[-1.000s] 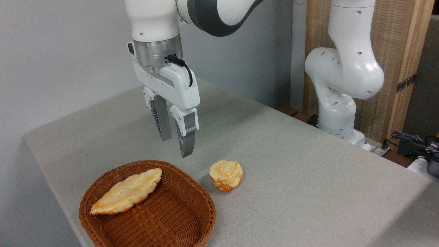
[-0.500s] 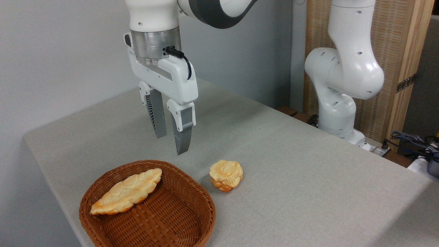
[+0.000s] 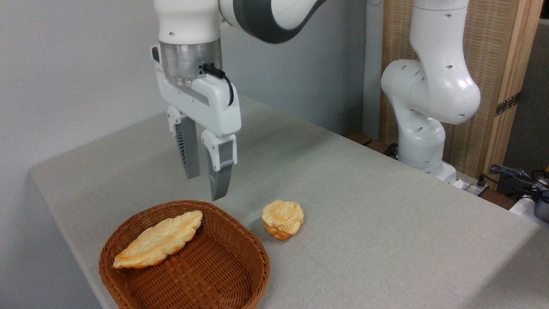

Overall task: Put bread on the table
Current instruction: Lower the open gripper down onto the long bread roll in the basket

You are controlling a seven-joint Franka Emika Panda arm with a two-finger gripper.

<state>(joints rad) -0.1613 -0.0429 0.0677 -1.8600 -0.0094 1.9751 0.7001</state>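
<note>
Moved: hand (image 3: 206, 186) shifted leftward toward the basket over the last second, at much the same height; bread, bun and basket unchanged.
Counter (image 3: 364, 206): grey-beige cloth, wide bare stretch to the right of the basket; plenty of room for a put-down.
Arm (image 3: 429, 86): white, base out of view, reaching over and down to the left half of the scene.
Basket (image 3: 240, 274): brown wicker, near the front left corner of the counter.
Hand: above the basket's back rim, pointing down, fingers wide apart, nothing between them, clear of everything.
Bread (image 3: 158, 240): long pointed pastry, lying across the left half of the basket, leaning on the wall, untouched.
Bun (image 3: 283, 219): small and round, already on the cloth just beside the basket's right rim; not the thing wanted.
Done: approach only, and that not finished.
Left: descent onto the bread, closing on it, lift over the rim, set-down on bare cloth, release. By judgement, an early stage.
</note>
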